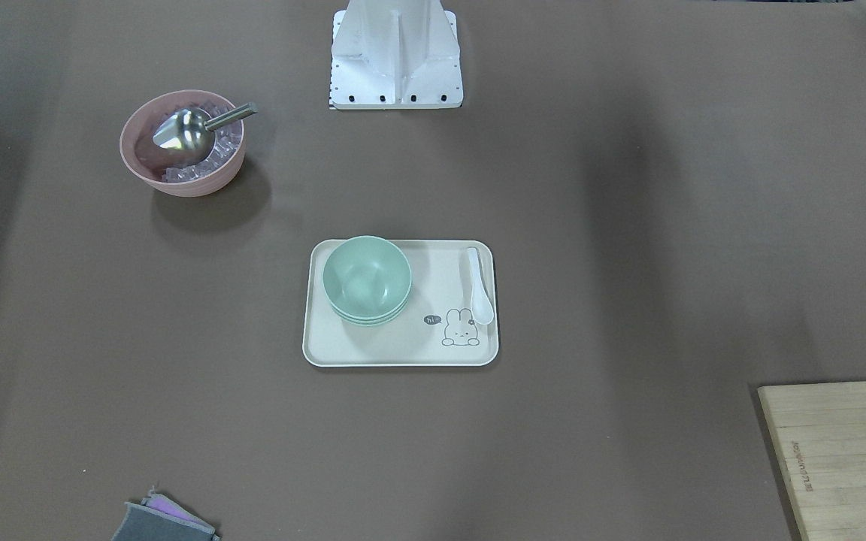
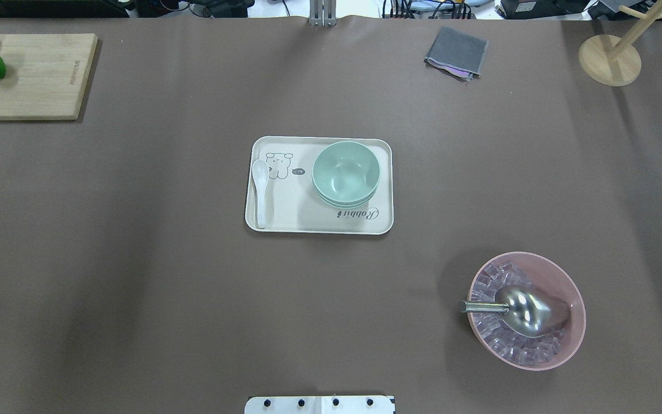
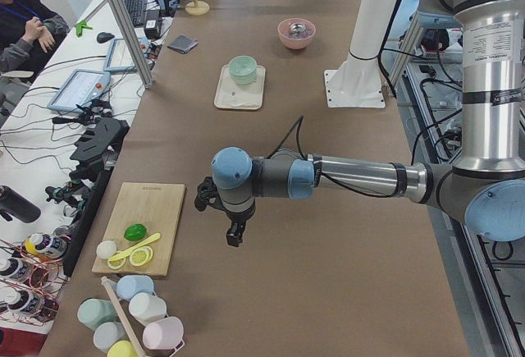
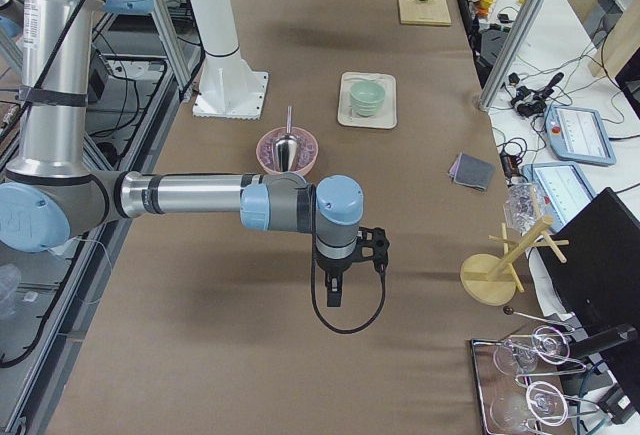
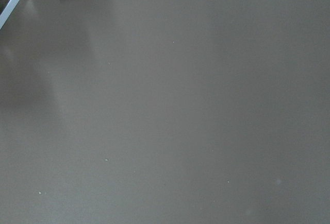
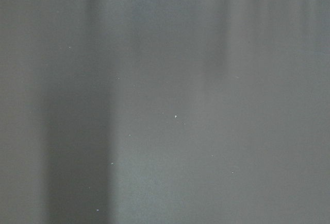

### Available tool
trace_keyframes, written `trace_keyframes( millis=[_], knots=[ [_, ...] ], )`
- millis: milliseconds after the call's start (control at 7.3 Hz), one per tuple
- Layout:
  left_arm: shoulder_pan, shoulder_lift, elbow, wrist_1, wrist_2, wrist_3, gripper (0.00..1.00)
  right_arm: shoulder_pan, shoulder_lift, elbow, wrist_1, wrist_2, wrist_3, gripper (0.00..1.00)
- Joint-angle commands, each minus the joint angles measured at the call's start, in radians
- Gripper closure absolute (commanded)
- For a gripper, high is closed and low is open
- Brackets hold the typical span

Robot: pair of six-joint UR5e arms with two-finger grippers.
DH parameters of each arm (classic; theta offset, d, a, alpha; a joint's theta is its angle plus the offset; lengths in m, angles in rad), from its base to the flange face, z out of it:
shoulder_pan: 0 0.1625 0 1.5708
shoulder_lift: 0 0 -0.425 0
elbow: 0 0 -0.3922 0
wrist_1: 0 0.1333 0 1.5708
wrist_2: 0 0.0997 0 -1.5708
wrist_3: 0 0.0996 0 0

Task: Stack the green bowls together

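The green bowls [image 2: 346, 172] sit nested one inside another as a single stack, upright, their stepped rims showing at the stack's edge. The stack stands on a cream tray [image 2: 285, 221] at mid-table, on the tray's half toward the robot's right. A white spoon [image 2: 260, 190] lies flat along the tray's opposite side, apart from the stack.

The left gripper [image 3: 234, 234] hangs fingers-down over bare table [image 2: 135, 287] near the wooden cutting board [image 3: 152, 217], well apart from the tray. It touches nothing, but how far it is open cannot be told, as only the side view shows it. The right gripper [image 4: 334, 295] hangs likewise over bare table at the other end, nothing in its grasp so far as can be seen; its opening cannot be told either. Both wrist cameras show mostly bare tabletop, the left one also a corner of the cutting board.

A pink bowl [image 2: 572, 293] with a metal scoop [image 2: 529, 310] resting in it stands on the robot's right, apart from the tray. A grey cloth [image 2: 456, 53] lies at the far edge.
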Motion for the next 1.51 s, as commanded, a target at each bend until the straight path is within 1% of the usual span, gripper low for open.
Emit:
trace_keyframes(
  millis=[0,1370],
  knots=[
    [-0.001,-0.002,-0.009,-0.024,0.009,0.001,0.01,-0.001,0.001,0.011,0.005,0.000,0.003,0.00],
    [-0.001,0.014,-0.003,-0.035,0.009,-0.005,0.01,-0.001,-0.003,0.006,0.005,0.000,0.006,0.00]
  ],
)
